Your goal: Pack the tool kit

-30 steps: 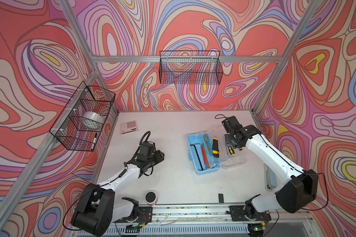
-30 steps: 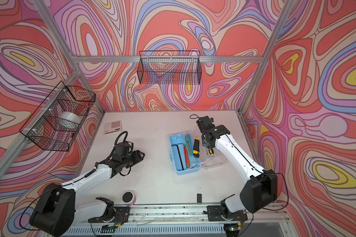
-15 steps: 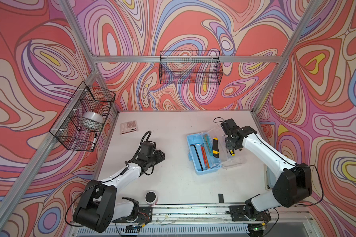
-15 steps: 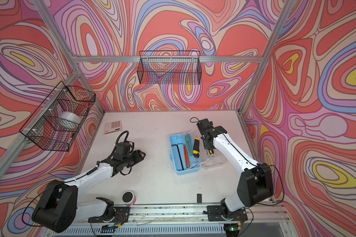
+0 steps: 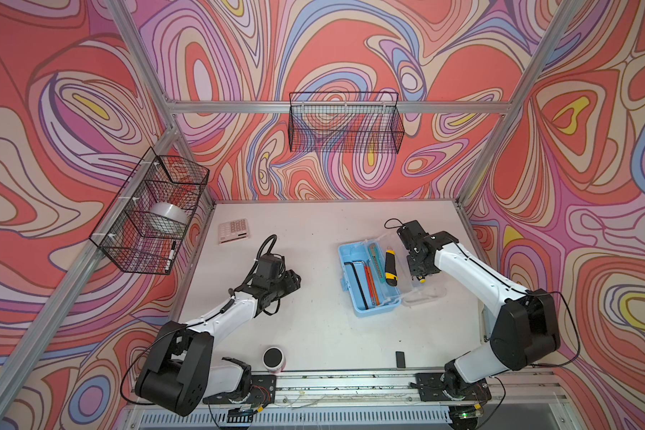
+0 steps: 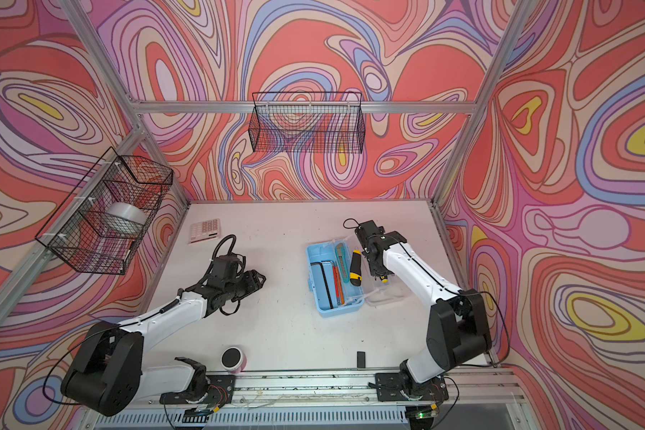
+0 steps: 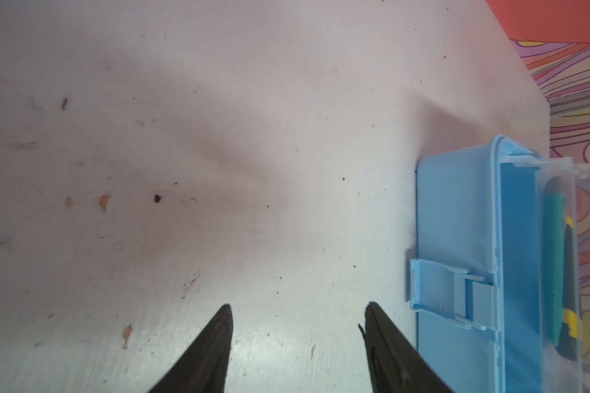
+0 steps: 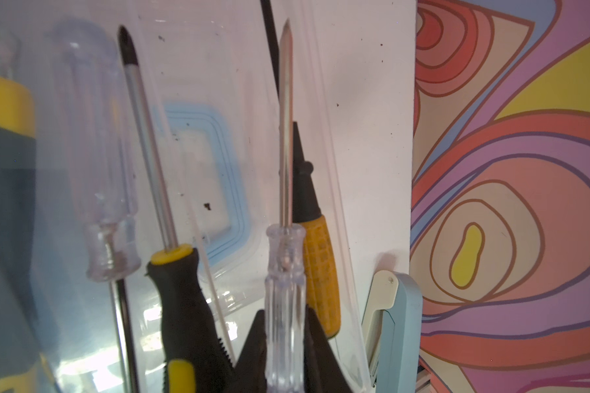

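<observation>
Right gripper (image 8: 284,309) jaws clamped shut on the clear handle of a screwdriver (image 8: 285,272), shaft pointing out over the open lid (image 8: 218,85), with a black-yellow screwdriver (image 8: 181,289) just beside it. Left gripper (image 7: 297,306) jaws roughly half apart with nothing between them, over bare table (image 7: 184,136), near the latch side of the case (image 7: 457,221) but not touching it. Right of table centre in both top views, case open, with hex keys (image 5: 355,273) and teal knife (image 5: 374,257) inside and yellow-black knife (image 5: 390,268) along the hinge edge.
</observation>
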Motion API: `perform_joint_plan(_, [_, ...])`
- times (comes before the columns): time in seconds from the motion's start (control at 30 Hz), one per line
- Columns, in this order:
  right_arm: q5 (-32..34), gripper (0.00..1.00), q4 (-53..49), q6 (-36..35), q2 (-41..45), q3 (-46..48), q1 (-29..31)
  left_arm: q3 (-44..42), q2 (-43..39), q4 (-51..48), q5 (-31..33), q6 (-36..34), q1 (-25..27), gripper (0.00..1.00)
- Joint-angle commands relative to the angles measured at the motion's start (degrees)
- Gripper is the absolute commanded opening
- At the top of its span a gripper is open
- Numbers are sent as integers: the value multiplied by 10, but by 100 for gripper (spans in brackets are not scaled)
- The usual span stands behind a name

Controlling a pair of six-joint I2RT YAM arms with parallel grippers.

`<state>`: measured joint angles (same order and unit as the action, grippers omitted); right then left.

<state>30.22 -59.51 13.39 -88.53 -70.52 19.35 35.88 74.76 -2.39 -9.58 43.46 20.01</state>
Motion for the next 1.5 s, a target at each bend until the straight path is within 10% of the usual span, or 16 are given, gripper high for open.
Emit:
perform_joint_plan(0.0, [-11, 19, 9, 8, 9, -1, -5, 29, -2, -29, 19, -26, 13, 62])
perform_joint_plan(1.47, [-156, 22, 82, 41, 146, 8, -5, 468, 389, -210, 138, -42, 169, 60])
